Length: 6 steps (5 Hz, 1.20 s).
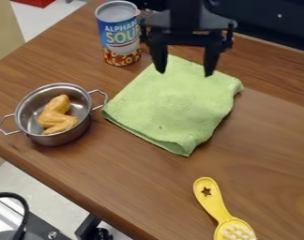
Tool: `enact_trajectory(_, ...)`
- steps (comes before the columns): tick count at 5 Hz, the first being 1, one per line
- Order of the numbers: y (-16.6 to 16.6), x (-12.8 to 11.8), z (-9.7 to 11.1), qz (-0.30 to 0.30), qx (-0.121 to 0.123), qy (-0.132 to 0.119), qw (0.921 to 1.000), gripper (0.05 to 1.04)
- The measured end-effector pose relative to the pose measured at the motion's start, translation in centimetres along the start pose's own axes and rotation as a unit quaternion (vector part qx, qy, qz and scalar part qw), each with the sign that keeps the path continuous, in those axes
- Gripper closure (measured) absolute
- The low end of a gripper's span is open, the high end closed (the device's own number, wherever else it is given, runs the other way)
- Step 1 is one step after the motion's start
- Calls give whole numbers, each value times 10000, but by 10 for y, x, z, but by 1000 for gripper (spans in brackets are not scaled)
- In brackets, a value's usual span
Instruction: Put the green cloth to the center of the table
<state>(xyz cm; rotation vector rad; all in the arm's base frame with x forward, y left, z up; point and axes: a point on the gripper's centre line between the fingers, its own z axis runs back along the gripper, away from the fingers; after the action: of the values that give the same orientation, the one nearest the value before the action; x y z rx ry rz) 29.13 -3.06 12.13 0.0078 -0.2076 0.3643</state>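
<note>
Across the middle of the wood-grained table [135,178], toward the far side, the green cloth [173,105] is spread nearly flat, its far right corner slightly raised and its near edge folded over. Over the cloth's far part, the end effector [184,72] is held pointing down, its two black fingers set wide apart with nothing gripped between them; whether the cloth is touched by the fingertips cannot be told. Just beyond the cloth, to the far left, an alphabet soup can [120,35] is stood upright, with a blue and red label wrapped around it. To the left of the cloth, a small two-handled metal pot [70,136] is placed near the table's left edge, one handle being turned toward the cloth's left corner and the other toward the near left. Inside the pot, a golden-brown chicken wing [56,117] is laid. On the near right part of the table, well apart from the pot, a yellow brush [211,199] is laid with its bristles up, and a star-shaped hole is cut in its handle, which is pointed toward the cloth.
</note>
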Motion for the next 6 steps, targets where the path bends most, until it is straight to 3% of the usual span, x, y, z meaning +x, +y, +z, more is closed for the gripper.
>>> enact_trajectory(2,-35,-20,3,423,-81,-32,9991,83)
enact_trajectory(3,-49,-24,4,465,-8,-93,9989,83)
enact_trajectory(4,-58,-20,-2,706,146,-104,9973,83)
enact_trajectory(6,-73,0,0,1078,116,-150,9940,83)
